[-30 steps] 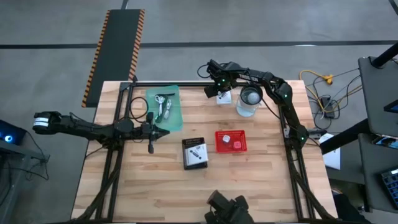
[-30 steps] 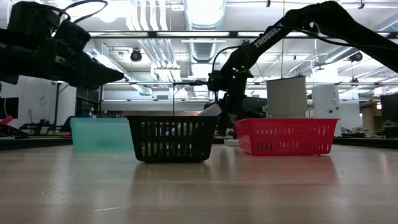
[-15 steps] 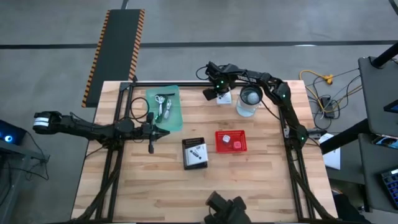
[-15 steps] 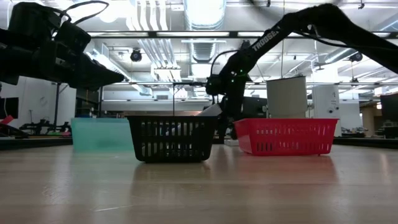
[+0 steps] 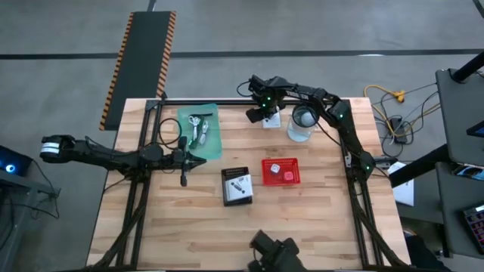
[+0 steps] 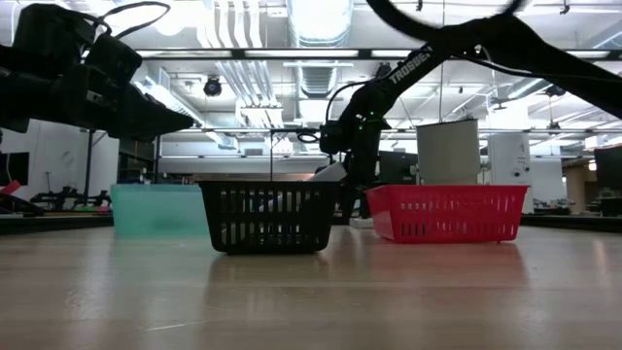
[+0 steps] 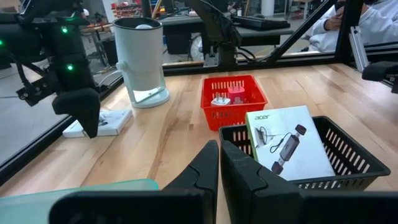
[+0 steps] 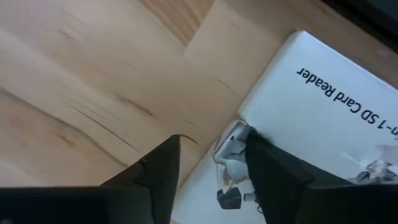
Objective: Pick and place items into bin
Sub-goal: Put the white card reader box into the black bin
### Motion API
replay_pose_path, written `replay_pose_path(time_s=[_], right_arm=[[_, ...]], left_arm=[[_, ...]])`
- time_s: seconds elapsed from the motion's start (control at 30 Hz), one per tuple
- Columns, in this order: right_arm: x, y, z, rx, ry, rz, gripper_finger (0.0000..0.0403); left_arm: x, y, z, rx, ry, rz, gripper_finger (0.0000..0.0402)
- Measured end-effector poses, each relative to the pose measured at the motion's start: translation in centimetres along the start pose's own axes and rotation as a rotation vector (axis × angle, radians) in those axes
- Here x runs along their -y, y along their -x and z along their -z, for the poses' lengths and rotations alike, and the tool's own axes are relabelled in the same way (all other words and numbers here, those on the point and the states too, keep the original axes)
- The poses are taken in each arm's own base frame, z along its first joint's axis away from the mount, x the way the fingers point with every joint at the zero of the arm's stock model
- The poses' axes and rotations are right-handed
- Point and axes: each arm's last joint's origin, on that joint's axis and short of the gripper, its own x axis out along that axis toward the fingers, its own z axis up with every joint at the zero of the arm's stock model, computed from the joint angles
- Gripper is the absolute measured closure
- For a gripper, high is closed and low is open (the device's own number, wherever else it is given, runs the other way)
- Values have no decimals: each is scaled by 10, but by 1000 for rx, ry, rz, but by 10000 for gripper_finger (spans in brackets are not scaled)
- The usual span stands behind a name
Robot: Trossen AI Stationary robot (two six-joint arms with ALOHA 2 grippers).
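R gripper (image 5: 257,113) is down at the far edge of the table (image 5: 189,227), fingers (image 8: 155,174) apart and straddling a corner of the white card-reader box (image 8: 323,106), w/ nothing gripped yet; the box lies flat on the wood just beside the white canister (image 5: 302,122). Prob. it comes in at the corner b/c that's the bit sticking out free, away from the canister, so the jaws can get either side of a flat thing. A second white box (image 5: 239,186) already sits in the black basket (image 7: 364,165), printed face up, so that's likely the bin for this one too. Red basket (image 5: 291,180) next to it holds a small white cube (image 5: 275,169) and a pink blob (image 5: 288,175); green tray (image 5: 215,140) has the silvery clips (image 5: 198,128). L gripper (image 5: 198,159) is shut, empty, parked just off the green tray, out of the way.
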Motion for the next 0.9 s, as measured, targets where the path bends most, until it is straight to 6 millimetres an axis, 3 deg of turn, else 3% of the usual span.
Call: replay_pose_path(time_s=[0.57,0.9], right_arm=[[6,-6,6,-92,119,37,384],[1,0,11,-99,160,46,394]], left_arm=[[0,0,0,-1,1,1,402],[0,0,0,-1,1,1,402]])
